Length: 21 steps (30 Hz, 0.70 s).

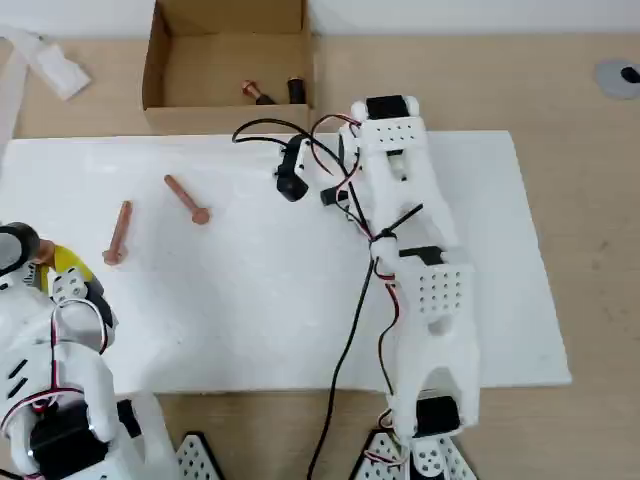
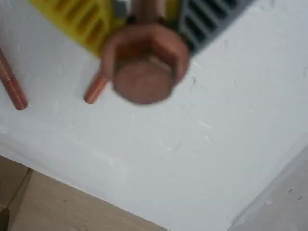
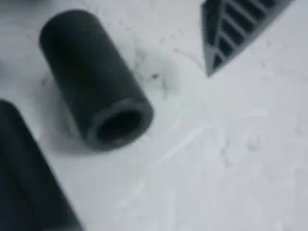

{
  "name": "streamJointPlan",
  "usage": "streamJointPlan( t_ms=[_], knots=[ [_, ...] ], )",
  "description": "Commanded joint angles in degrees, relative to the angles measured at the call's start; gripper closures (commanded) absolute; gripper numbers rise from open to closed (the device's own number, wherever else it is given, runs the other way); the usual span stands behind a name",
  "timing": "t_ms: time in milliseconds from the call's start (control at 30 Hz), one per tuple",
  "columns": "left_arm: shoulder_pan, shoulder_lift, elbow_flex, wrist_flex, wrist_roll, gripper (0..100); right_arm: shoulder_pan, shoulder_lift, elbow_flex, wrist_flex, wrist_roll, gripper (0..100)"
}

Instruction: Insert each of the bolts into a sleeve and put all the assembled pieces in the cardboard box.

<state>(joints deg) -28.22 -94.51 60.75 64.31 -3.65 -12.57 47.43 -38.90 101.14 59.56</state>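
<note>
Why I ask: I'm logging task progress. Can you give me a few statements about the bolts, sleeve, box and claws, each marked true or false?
1. A loose bolt and a second loose bolt lie on the white mat. True.
2. The cardboard box is empty. False: a copper piece and a black piece lie inside.
3. The left claw grips a third bolt. True.
4. The right claw is shut on a sleeve. False: it is open, and the sleeve lies on the mat between its fingers.
</note>
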Motion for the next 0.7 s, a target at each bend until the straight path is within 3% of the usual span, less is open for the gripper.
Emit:
streamJointPlan(
  t_ms=[0, 200, 500, 667],
  knots=[
    [0.35, -0.48, -0.44, -0.88, 0.09, 99, 0.22, 1.36, -1.89, -1.23, 0.62, 65.6],
    [0.35, -0.48, -0.35, -0.88, 0.09, 99, -0.57, 2.42, -1.89, -1.58, 0.44, 67.0],
    [0.35, -0.48, -2.2, 2.02, 0.09, 99, -0.57, 2.95, -1.8, -1.32, 0.18, 95.2],
    [0.35, -0.48, -2.2, 2.2, 0.09, 99, -0.57, 4.18, -1.89, -1.58, -0.88, 98.9]
  ],
)
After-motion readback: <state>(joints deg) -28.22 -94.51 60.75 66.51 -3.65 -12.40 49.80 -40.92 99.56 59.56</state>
